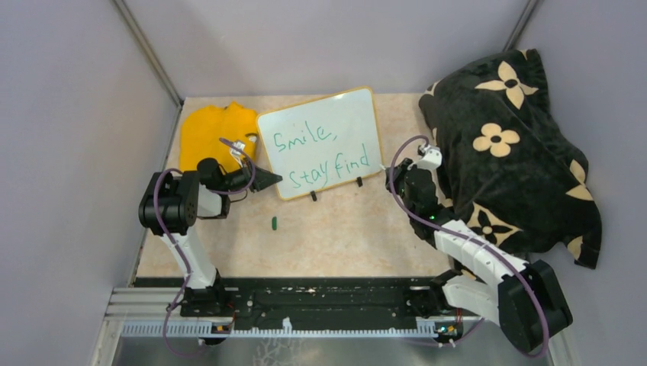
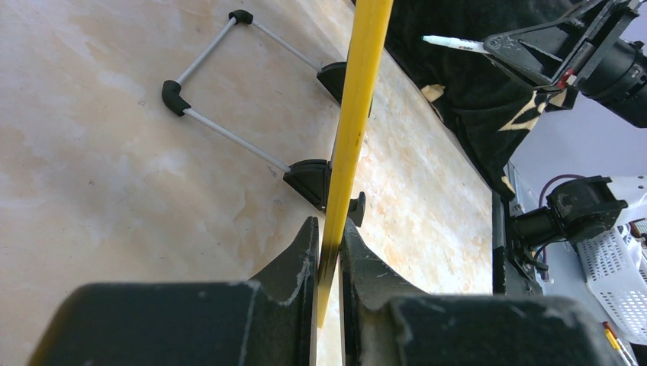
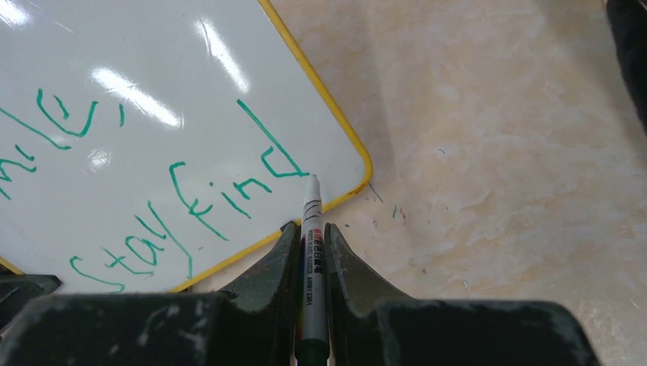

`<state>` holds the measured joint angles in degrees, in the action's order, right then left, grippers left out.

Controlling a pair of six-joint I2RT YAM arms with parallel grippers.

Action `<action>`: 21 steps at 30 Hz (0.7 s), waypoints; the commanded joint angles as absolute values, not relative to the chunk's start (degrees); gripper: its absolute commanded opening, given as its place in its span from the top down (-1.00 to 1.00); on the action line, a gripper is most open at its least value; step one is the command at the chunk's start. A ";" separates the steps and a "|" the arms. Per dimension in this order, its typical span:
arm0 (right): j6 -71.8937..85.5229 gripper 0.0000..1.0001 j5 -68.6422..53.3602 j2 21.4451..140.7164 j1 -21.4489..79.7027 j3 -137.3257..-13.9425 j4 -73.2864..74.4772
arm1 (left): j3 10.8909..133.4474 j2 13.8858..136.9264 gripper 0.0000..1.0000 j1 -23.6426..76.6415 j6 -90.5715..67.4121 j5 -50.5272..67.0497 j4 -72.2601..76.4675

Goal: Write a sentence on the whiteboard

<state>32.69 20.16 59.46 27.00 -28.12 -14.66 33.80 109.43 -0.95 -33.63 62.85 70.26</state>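
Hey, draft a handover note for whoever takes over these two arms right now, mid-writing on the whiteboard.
Left gripper: jaws shut on the edge of the glossy white, light-framed rectangular whiteboard, which stands upright.
Right gripper: jaws shut on a slim white marker pen, tip at the last letter.
Done: the green handwritten sentence reads "Smile, Stay find".
Left: no closing full stop is visible. A small green cap lies on the beige table before the board, probably to refit.
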 commanded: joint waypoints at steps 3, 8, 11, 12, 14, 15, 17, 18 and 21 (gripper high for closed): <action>36.38 1.00 18.92 62.75 25.66 -27.54 -24.01 | 34.07 111.16 1.00 -0.97 -33.48 61.55 66.62; 36.85 1.00 18.07 66.01 25.54 -27.97 -26.44 | 34.10 111.26 1.00 -1.00 -33.53 61.61 66.67; 37.33 1.00 17.93 67.21 25.58 -28.29 -27.82 | 34.12 111.27 1.00 -1.02 -33.55 61.68 66.62; 37.44 1.00 17.96 67.65 25.58 -28.39 -28.25 | 34.14 111.29 1.00 -1.00 -33.55 61.70 66.62; 37.82 1.00 18.10 68.45 25.56 -28.81 -28.64 | 34.14 111.28 1.00 -1.01 -33.49 61.70 66.54; 37.87 1.00 18.11 68.93 25.57 -29.03 -28.89 | 34.18 111.27 1.00 -0.99 -33.42 61.70 66.54; 38.02 1.00 18.17 69.83 25.58 -29.56 -29.08 | 34.17 111.30 1.00 -0.98 -33.48 61.70 66.53; 38.05 1.00 18.24 70.13 25.57 -29.75 -29.17 | 34.19 111.27 1.00 -1.02 -33.49 61.70 66.53; 38.01 1.00 18.79 70.85 25.57 -30.00 -29.27 | 34.17 111.34 1.00 -0.97 -33.49 61.70 66.47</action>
